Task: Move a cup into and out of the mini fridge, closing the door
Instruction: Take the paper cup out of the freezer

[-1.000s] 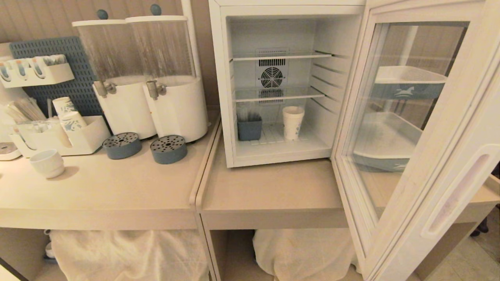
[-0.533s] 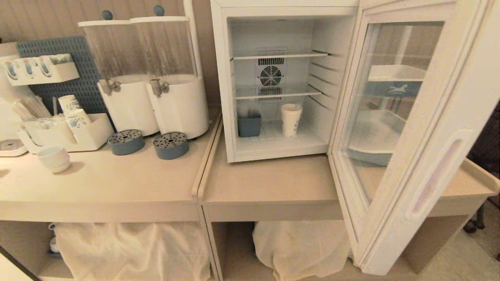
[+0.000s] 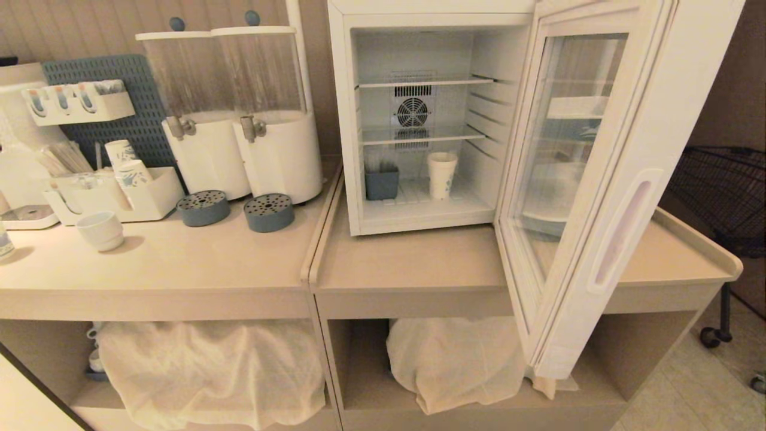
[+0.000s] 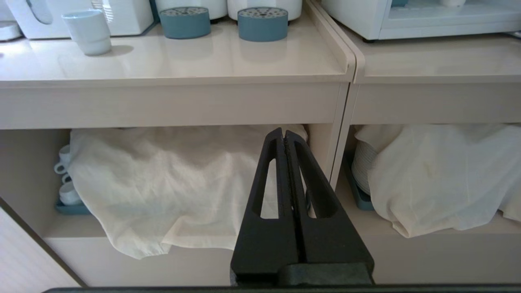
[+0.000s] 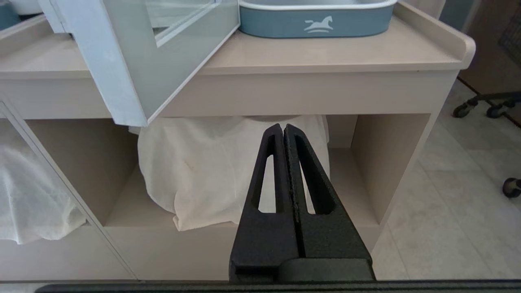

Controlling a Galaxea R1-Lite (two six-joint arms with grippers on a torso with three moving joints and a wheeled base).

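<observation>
The white mini fridge (image 3: 344,120) stands open on the right counter. Inside, on its floor, the tall white paper cup (image 3: 441,174) stands upright beside a small blue-grey tub (image 3: 382,182). The glass door (image 3: 604,197) is swung wide toward me, its handle slot (image 3: 619,230) facing out; its lower corner (image 5: 122,81) shows in the right wrist view. Neither arm appears in the head view. My left gripper (image 4: 283,134) is shut and empty, low in front of the left counter's shelf. My right gripper (image 5: 283,129) is shut and empty, low before the right counter's shelf.
Two drink dispensers (image 3: 239,114) with blue drip trays (image 3: 268,212), a white mug (image 3: 102,230) and an organiser with patterned cups (image 3: 114,191) fill the left counter. Blue-grey trays (image 5: 313,18) sit behind the door. Cloth-covered items (image 3: 455,359) lie under the counters. A wheeled black cart (image 3: 724,191) stands right.
The whole head view has drawn back and shifted, so the fridge and counters look smaller and more floor and the cart show at right. The cup and door keep their places.
</observation>
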